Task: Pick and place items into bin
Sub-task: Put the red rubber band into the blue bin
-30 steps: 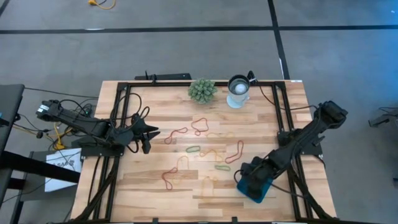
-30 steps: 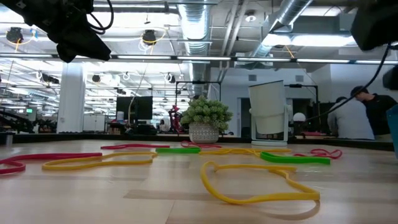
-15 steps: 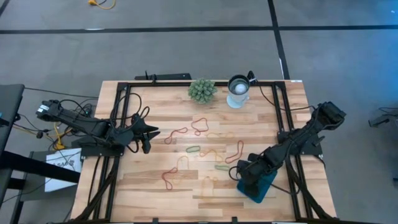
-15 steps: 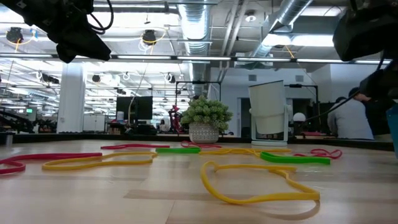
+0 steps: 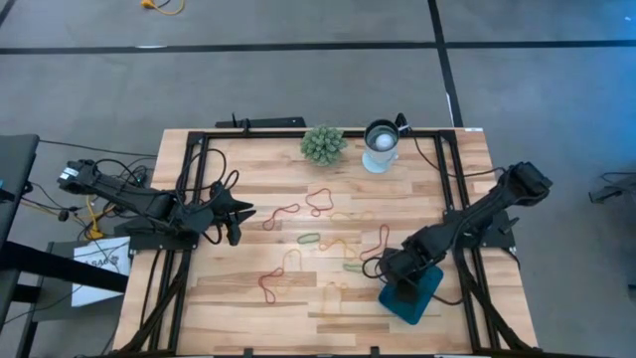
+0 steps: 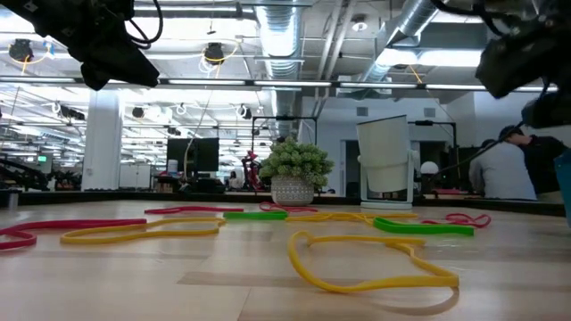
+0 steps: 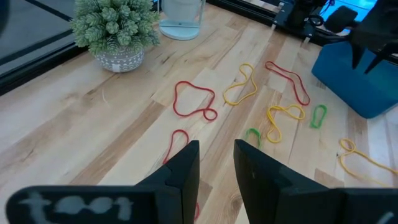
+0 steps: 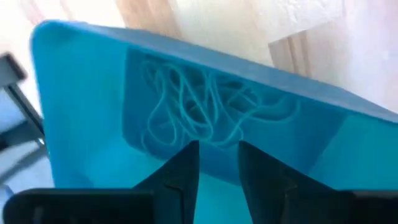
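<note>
Several rubber-band items lie flat on the wooden table: red loops (image 5: 320, 202), two green ones (image 5: 309, 239), yellow ones (image 5: 338, 245). The left wrist view shows them too, among them a red loop (image 7: 194, 101). The teal bin (image 5: 422, 298) rests on the table near the front right, with several bands (image 8: 199, 106) lying in it. My right gripper (image 5: 390, 268) hovers open over the bin's left end, nothing between its fingers (image 8: 186, 158). My left gripper (image 5: 238, 213) waits open above the table's left side, short of the bands.
A spiky green plant ball in a pot (image 5: 323, 144) and a round white-and-metal cup (image 5: 381, 146) stand at the far edge. A black frame (image 5: 298, 132) runs around the table. A person (image 6: 522, 165) shows in the room beyond.
My right gripper has drifted from over the bin toward the table's far edge, so more of the bin shows. The bands on the table have stayed where they were.
</note>
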Action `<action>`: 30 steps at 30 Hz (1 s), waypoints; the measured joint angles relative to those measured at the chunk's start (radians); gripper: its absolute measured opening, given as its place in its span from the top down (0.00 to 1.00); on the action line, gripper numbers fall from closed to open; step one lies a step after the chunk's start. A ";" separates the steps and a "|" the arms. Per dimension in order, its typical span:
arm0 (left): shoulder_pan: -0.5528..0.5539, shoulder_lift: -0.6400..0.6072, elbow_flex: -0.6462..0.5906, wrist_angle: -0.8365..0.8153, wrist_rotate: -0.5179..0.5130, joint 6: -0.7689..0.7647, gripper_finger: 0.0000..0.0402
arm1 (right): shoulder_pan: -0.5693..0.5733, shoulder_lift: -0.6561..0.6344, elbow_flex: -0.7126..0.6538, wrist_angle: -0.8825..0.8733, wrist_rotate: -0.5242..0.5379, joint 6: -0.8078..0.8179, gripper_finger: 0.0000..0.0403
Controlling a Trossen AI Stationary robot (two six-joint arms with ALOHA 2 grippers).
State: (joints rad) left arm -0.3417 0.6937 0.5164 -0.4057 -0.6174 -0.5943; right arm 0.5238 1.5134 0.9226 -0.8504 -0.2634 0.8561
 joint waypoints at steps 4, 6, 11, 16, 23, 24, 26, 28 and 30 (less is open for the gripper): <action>0.000 0.000 0.000 0.000 0.000 -0.010 0.78 | -0.005 -0.021 0.070 -0.086 0.012 -0.055 0.75; 0.000 0.000 0.000 0.000 0.000 -0.023 0.78 | -0.005 -0.047 0.109 -0.124 0.054 -0.098 0.75; 0.000 0.000 0.000 -0.006 0.019 -0.044 0.78 | 0.022 -0.167 0.178 -0.131 0.215 -0.269 0.75; 0.000 0.000 0.000 -0.006 0.056 -0.058 0.78 | 0.046 -0.338 0.186 -0.125 0.414 -0.433 0.75; 0.004 0.065 0.001 -0.003 -0.035 -0.085 0.78 | -0.015 -0.533 0.097 0.051 0.650 -0.570 0.75; 0.010 0.089 0.001 -0.003 -0.056 -0.085 0.78 | -0.037 -0.547 0.060 0.101 0.630 -0.602 0.75; 0.030 0.141 0.001 -0.002 -0.081 -0.101 0.78 | -0.094 -0.560 -0.027 0.212 0.551 -0.653 0.75; 0.060 0.202 0.001 0.013 -0.087 -0.127 0.78 | -0.156 -0.559 -0.115 0.324 0.456 -0.685 0.75; 0.090 0.269 0.001 0.025 -0.080 -0.134 0.78 | -0.220 -0.552 -0.194 0.409 0.382 -0.705 0.75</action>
State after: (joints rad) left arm -0.2517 0.9624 0.5179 -0.3809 -0.6975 -0.7279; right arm 0.3038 0.9617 0.7289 -0.4410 0.1186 0.1515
